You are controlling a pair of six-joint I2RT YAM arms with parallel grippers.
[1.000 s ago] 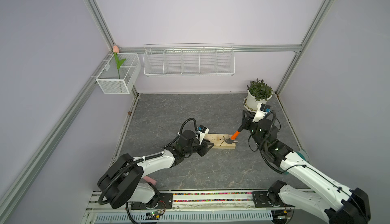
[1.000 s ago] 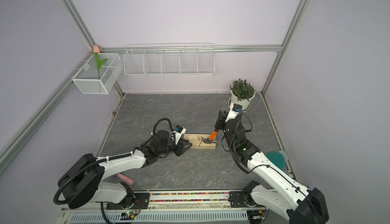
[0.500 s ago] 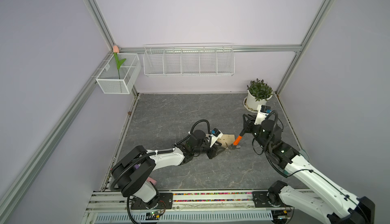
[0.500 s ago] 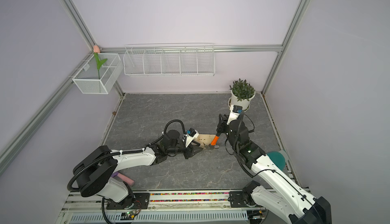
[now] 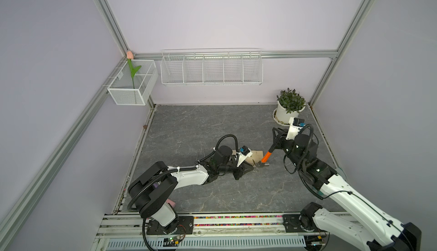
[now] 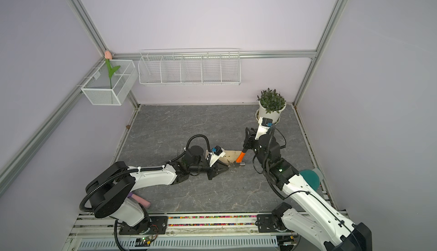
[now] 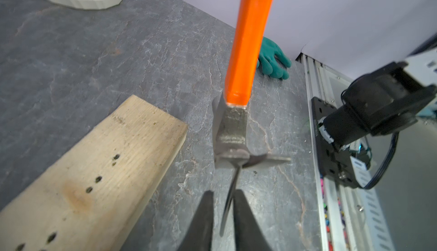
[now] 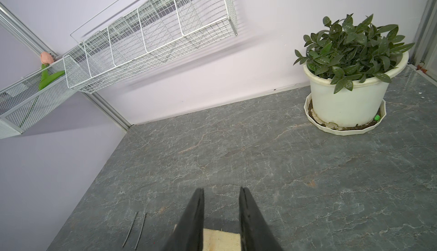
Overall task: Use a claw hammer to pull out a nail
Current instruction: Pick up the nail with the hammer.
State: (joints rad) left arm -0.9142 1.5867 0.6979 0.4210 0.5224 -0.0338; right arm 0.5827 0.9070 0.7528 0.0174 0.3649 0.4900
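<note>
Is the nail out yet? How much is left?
Done: the nail is off the board, stuck in the claw of the hammer, which the right gripper holds up. Now: the left gripper is closing on the nail. Left: pull it free and put it down.

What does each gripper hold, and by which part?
The right gripper holds the hammer by its black handle; the left gripper is only closing on the nail by its thin shaft.

A robot lab booth: aluminium frame (image 5: pixel 295 54), lilac panels (image 5: pixel 224 13), mounting rail (image 5: pixel 236 223).
</note>
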